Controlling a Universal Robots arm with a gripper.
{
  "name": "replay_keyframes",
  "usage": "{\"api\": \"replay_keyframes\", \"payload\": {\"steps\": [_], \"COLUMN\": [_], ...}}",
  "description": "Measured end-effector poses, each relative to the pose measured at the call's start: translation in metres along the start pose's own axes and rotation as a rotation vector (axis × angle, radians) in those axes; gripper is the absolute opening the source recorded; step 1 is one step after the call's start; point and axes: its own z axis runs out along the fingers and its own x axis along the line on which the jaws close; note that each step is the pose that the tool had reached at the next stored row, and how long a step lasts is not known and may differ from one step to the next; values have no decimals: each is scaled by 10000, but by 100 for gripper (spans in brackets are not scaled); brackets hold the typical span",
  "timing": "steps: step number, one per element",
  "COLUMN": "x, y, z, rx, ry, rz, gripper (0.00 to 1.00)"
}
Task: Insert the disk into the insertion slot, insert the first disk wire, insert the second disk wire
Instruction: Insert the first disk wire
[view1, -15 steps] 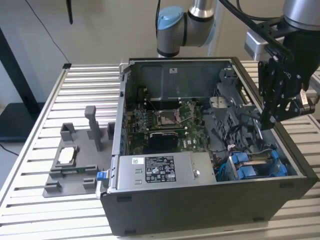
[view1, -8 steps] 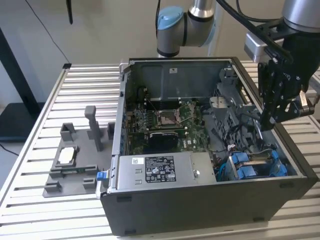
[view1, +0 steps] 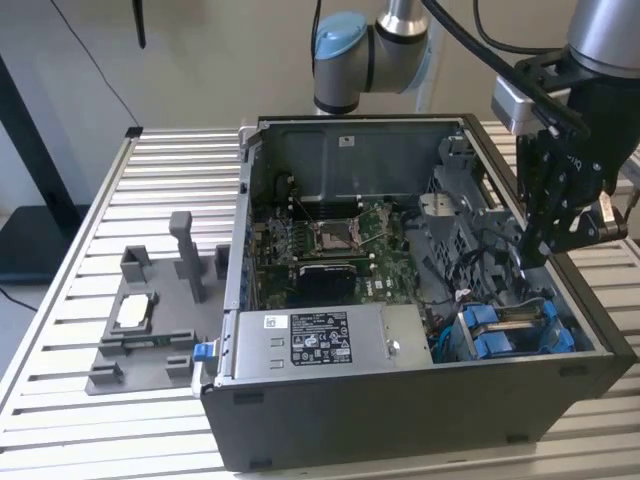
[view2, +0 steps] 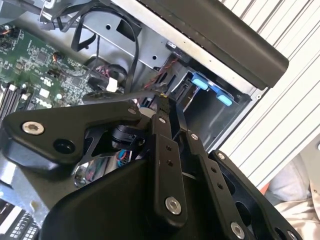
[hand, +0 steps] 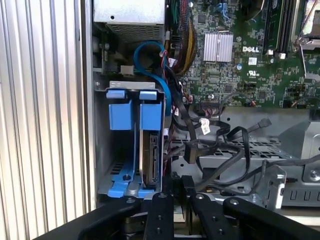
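1. On the exterior view's left, a grey fixture is lying on the slatted table, just beside the open dark PC case.
2. Inside the case, the green motherboard is lying flat at the middle, and the silver power supply is sitting along the near wall.
3. Toward the exterior view's right, the insertion slot is standing in the case's near corner. In the first wrist view its grey metal wall is framing two blue carrier tabs.
4. The disk is already sitting inside that slot, on edge under one blue tab, with its connector end facing the gripper.
5. The gripper is hanging over the case's right side, tips pointing down near the slot. In the first wrist view it is sitting just beside the disk's end.
6. In the second wrist view its fingers are lying almost together, with only a thin gap.
7. Loose black wires are crossing at those tips; whether one is being pinched cannot be told.
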Motion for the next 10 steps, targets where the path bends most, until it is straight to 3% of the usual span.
{"api": "replay_keyframes", "payload": {"steps": [5,10], "x": [42,87], "y": [-30,-33], "z": [45,98], "rx": [-178,-225], "ry": [-5,-4], "rz": [3,5], "gripper": [19,19]}}
